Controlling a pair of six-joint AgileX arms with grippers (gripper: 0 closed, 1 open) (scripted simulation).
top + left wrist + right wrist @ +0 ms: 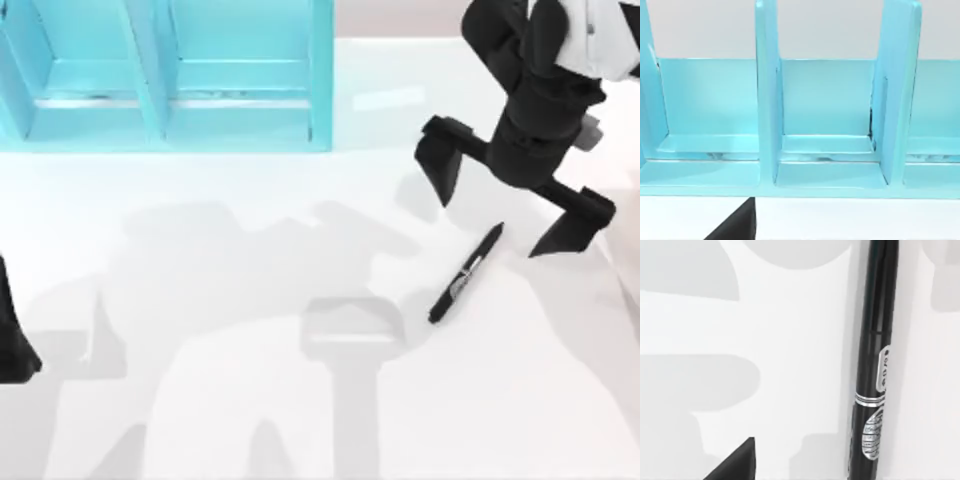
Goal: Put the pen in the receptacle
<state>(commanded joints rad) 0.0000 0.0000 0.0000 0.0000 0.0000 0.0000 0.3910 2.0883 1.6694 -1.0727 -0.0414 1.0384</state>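
Pen: slim black marker-like pen with a silvery-white clip and label band (466, 274) is lying flat on the white table (250, 420), right of centre, on a diagonal. Nothing is touching it.

My right gripper (513, 197): hanging just above the pen's far end, fingers spread wide, holding nothing. The wrist view looks straight down the barrel.

My left gripper (12, 345): parked at the left table edge, can't tell how its fingers stand. Its wrist camera faces the receptacle.

Receptacle: light blue open-fronted rack with upright dividers (165, 75) at the back left, well apart from the pen.

Handling guess: looks light and stiff, so no sag, but the round glossy barrel will probably roll or slip if I pinch off-centre.

Where I'd grab: mid-body, around the clip and band, fingers closing across the barrel, not along it.

Progress: pick not started yet, honestly just lined up-ish.

Watch out: lying flat means fingertips go close to the table.
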